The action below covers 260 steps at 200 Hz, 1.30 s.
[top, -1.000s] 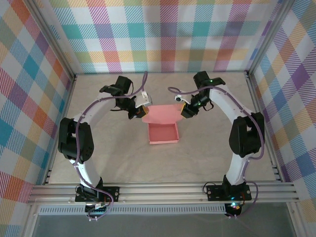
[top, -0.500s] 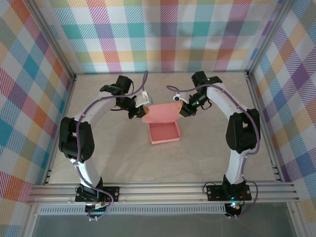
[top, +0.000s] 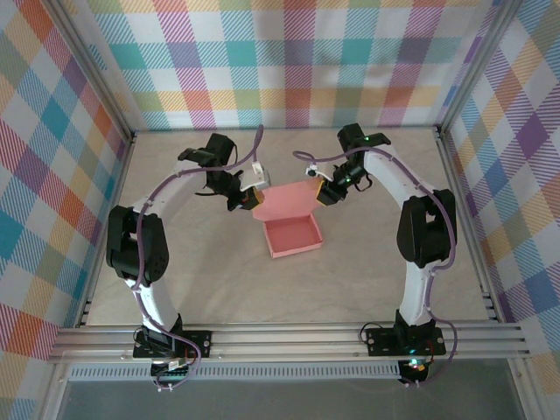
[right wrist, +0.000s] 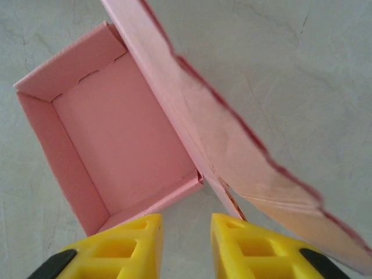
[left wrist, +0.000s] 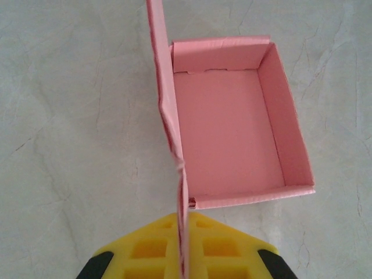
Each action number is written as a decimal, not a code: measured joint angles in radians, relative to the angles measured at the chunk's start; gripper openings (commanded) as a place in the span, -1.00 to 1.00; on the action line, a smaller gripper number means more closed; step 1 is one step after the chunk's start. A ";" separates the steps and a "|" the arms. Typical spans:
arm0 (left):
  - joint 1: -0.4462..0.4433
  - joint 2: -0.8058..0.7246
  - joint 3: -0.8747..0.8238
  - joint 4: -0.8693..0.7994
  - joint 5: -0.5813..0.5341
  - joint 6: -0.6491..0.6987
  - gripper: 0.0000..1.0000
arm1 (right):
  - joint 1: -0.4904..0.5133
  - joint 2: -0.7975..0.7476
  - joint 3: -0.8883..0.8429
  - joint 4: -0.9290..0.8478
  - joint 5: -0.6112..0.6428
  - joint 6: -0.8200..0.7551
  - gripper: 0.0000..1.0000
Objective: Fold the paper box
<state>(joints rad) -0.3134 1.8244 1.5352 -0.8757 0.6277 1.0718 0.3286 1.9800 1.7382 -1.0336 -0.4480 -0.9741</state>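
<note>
Paper box (top: 293,236) sits open on the table (top: 201,280), lid (left wrist: 165,87) upright. Left gripper (left wrist: 183,256) pinches the lid's edge; right gripper (right wrist: 186,241) stands slightly parted, seemingly grasping nothing.

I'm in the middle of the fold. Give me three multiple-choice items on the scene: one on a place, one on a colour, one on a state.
1. Where is the paper box?
A. middle of the table
B. beside the arm bases
C. against the left wall

2. What colour are the fingers of the right gripper?
A. blue
B. white
C. yellow

3. The left gripper is:
A. open above the box
B. shut on the paper box's raised flap
C. resting on the table

Answers:
1 A: the top view shows it mid-table.
2 C: the right wrist view shows yellow fingers.
3 B: the flap's edge runs between its closed fingers.
</note>
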 measured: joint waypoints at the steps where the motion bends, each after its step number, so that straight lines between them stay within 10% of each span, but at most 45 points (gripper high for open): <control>1: 0.000 0.000 0.000 -0.001 0.000 0.000 -1.00 | 0.000 0.000 0.000 0.000 0.000 0.000 -0.38; 65: 0.000 0.000 0.000 -0.016 0.008 0.026 -1.00 | -0.023 0.005 -0.012 0.023 -0.019 -0.045 0.08; 260: 0.000 -0.016 -0.027 -0.020 0.019 0.071 -1.00 | -0.020 0.000 0.013 -0.028 -0.031 -0.097 -0.39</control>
<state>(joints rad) -0.3134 1.8080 1.5078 -0.8955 0.6468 1.1423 0.3084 1.9804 1.7512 -1.0618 -0.4789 -1.0706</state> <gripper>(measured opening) 0.046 0.334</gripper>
